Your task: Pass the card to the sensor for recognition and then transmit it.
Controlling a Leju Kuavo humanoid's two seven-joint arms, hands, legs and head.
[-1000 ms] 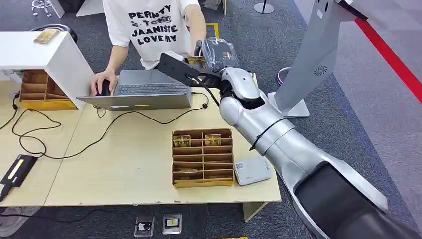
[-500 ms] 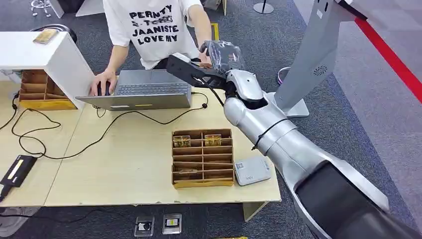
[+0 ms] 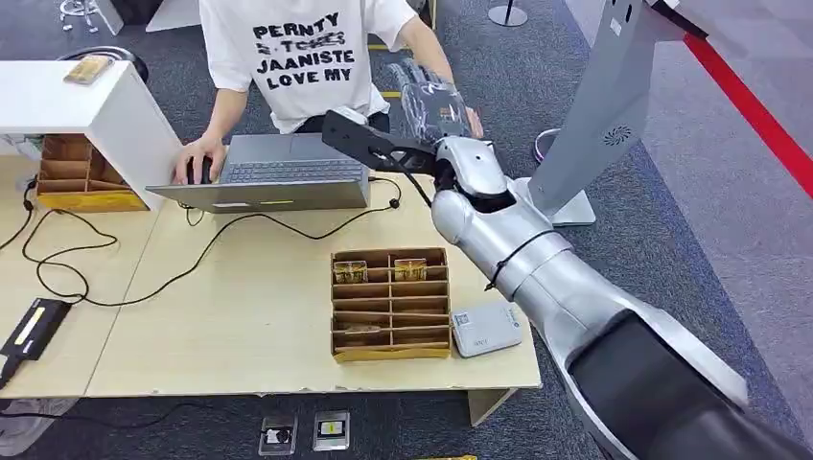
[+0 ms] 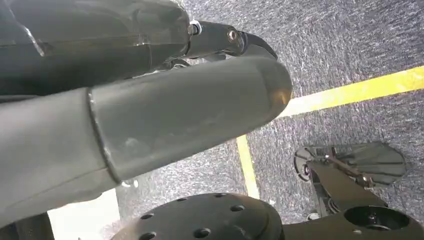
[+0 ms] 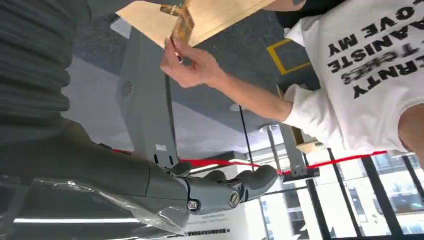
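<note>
My right hand (image 3: 431, 103), wrapped in clear plastic, is stretched out past the table's far edge toward a person in a white printed shirt (image 3: 292, 57). In the right wrist view its fingers (image 5: 225, 192) are spread with nothing between them. The person's hand (image 5: 192, 65) pinches a golden card (image 5: 181, 22) a short way off from my fingers. The small grey sensor (image 3: 486, 329) lies on the table's near right corner, beside a wooden card tray (image 3: 390, 305) holding golden cards (image 3: 350, 271). My left hand (image 4: 150, 100) hangs over grey carpet, holding nothing.
A laptop (image 3: 268, 172) sits at the table's far side with the person's other hand on a mouse (image 3: 199, 171). A white box (image 3: 91, 110) and a second wooden tray (image 3: 77, 177) stand far left. Cables (image 3: 115, 278) cross the table. A grey stand (image 3: 609, 105) rises at right.
The person's hand reached my right hand, took the golden card from it and pulled back to the right. My right hand has shifted slightly right and now holds nothing.
</note>
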